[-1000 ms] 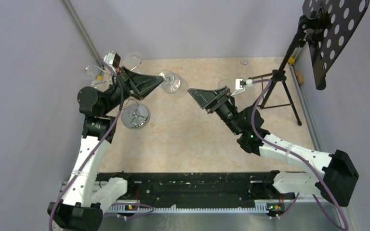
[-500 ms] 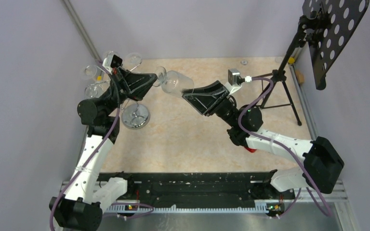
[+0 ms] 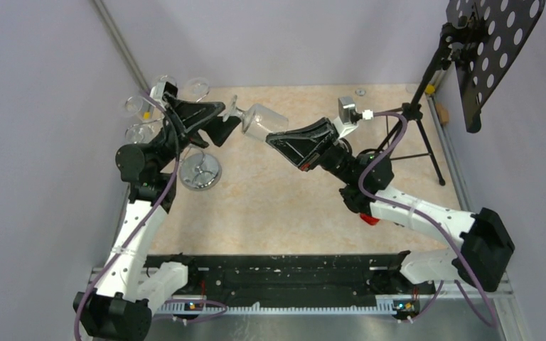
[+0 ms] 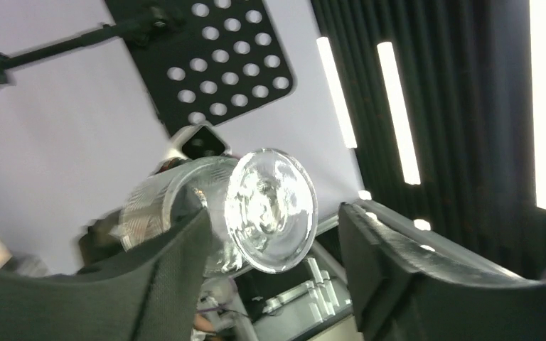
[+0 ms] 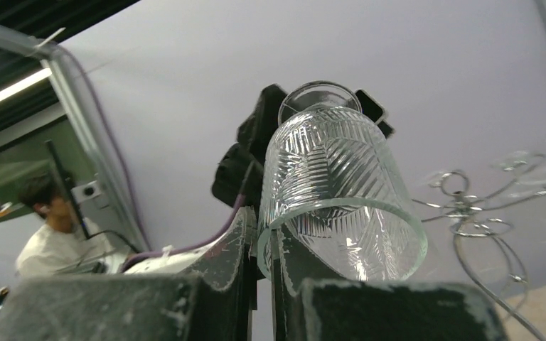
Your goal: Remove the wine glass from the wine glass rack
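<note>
Handover geometry, read outward from your right gripper (image 5: pixel 263 238). Its two fingers are pinched together on the rim of the wine glass (image 3: pixel 261 121), apparently one inside the bowl wall and one outside, so this arm alone carries the load.

The glass lies on its side in the air above the table (image 3: pixel 270 206), off the wine glass rack (image 3: pixel 200 172). The ribbed bowl is nearest your right fingers, and the stem and foot (image 4: pixel 284 234) point away from them. The long axis runs gripper to gripper, roughly level, trending left and slightly toward the far wall.

At the far end, your left gripper (image 4: pixel 276 213) has its fingers spread wide with the foot between them. A clear gap shows on one side; contact on the other side cannot be judged.

Beyond, the rack stands on its mirrored base with other glasses (image 3: pixel 135 106) hanging from its arms, apart from the held one. The black music stand (image 3: pixel 494 42) is well apart, far right.

Suggested next move: draw the glass back along its own axis, toward the right arm, so the foot leaves the spread fingers without striking them.
</note>
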Available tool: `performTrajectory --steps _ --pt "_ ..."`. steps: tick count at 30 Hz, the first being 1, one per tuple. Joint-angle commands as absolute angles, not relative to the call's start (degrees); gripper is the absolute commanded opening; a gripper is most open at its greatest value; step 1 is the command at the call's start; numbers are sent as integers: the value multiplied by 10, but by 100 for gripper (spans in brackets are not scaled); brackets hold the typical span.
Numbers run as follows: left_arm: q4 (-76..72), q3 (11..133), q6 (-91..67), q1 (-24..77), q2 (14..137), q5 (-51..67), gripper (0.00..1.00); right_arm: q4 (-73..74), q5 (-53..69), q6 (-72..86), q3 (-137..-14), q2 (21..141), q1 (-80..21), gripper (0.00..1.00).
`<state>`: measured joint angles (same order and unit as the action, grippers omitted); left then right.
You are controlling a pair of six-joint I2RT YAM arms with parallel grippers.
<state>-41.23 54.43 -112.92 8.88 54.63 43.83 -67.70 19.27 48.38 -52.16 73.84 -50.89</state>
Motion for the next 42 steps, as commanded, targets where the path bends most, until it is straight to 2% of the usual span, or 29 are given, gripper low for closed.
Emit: performTrajectory --steps 1,5,7,11,13,16,25,38,42 --pt "-296 578 -975 91 518 454 79 -500 78 369 -558 654 -512 0" --pt "-166 590 -835 91 504 449 84 -209 -67 288 -627 629 -513 0" --pt "-99 606 -760 91 501 444 89 -78 -132 251 -671 640 -512 0" --pt "68 669 -593 91 505 406 91 138 -235 200 -745 682 -509 0" --pt "132 697 -515 91 507 378 92 213 -234 186 -771 704 -494 0" --pt "190 725 -450 91 506 345 92 303 -166 184 -797 738 -443 0" --pt "272 754 -363 91 498 289 93 423 -114 143 -813 846 -367 0" --pt "308 766 -322 91 497 271 94 462 -125 118 -869 974 -321 0" --pt "316 772 -316 91 501 258 94 470 -123 112 -875 992 -314 5"
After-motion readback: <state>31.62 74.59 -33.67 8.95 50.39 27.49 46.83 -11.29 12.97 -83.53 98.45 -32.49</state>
